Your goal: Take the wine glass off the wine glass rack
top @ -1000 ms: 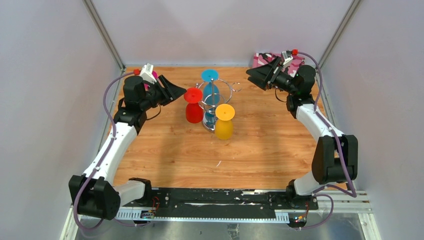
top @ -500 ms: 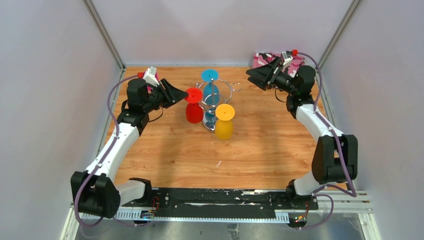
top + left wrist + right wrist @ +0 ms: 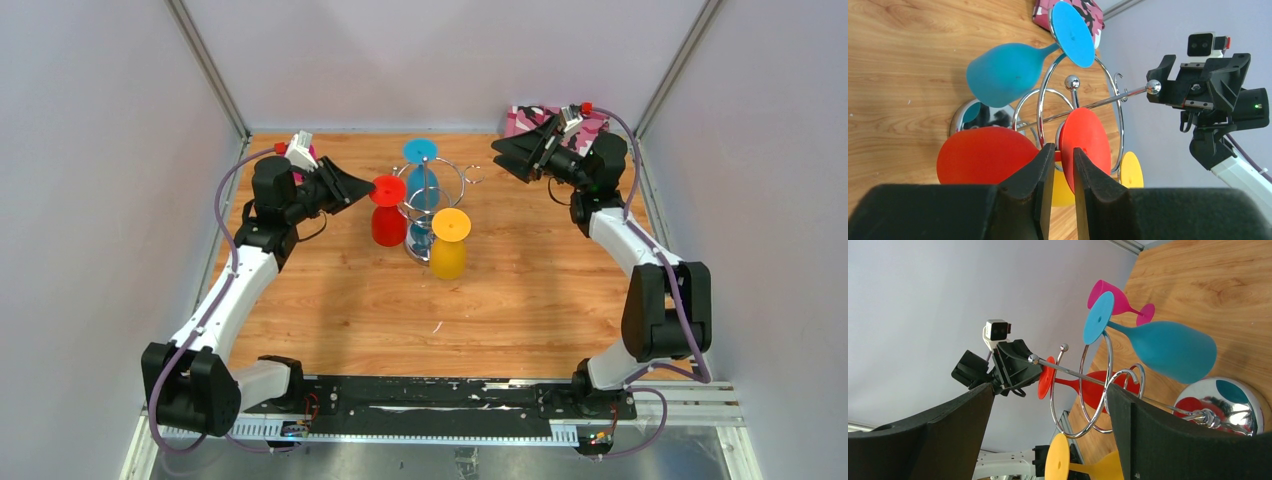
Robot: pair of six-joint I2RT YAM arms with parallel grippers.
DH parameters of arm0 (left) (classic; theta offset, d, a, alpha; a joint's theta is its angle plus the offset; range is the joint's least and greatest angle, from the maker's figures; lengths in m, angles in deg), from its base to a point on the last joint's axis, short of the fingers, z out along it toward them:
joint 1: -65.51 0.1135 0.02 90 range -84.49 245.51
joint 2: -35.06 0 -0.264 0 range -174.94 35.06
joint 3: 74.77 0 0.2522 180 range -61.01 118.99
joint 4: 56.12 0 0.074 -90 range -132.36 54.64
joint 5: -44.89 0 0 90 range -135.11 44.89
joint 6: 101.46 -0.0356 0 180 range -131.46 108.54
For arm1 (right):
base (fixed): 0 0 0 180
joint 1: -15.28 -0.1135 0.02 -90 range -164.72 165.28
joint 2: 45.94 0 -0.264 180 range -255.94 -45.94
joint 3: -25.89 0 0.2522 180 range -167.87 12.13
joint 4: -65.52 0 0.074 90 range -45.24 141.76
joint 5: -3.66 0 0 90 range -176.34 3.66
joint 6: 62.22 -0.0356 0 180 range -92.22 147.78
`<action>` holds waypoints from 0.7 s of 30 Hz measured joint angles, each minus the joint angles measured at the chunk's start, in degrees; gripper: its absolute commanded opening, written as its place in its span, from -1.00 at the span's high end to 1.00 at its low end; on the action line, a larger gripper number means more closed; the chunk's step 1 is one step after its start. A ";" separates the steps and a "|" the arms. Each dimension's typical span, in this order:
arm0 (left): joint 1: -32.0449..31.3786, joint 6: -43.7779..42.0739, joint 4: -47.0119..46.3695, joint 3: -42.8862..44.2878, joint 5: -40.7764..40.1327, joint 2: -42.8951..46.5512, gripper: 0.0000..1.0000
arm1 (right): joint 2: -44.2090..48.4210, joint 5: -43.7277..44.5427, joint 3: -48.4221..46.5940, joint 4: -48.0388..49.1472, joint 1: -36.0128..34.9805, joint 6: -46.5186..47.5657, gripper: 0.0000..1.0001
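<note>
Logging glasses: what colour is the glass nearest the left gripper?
The glass is red, best seen in the left wrist view.

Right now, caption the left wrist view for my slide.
Left gripper straddles foot of red glass on rack, blue glass hanging beyond.

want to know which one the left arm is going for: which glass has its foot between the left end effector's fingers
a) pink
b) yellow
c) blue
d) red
d: in the left wrist view the left end effector has a finger on either side of the red glass foot, at its rim, while the blue glass and yellow glass hang on the rack with nothing around them.
</note>
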 measured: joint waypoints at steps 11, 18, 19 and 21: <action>0.02 0.68 -1.40 -0.94 0.04 0.00 0.85 | -0.35 -0.02 0.07 1.27 0.00 -0.79 -0.77; 0.04 1.46 -2.93 -1.79 0.20 0.02 0.93 | -1.07 -0.04 0.07 1.38 0.00 -1.05 -0.77; 0.04 1.53 -2.95 -1.79 0.22 0.02 0.93 | -1.16 -0.04 0.09 1.44 0.00 -1.18 -0.77; 0.07 1.64 -2.91 -1.79 0.24 0.09 0.94 | -1.40 -0.04 0.09 1.77 0.00 -1.62 -0.77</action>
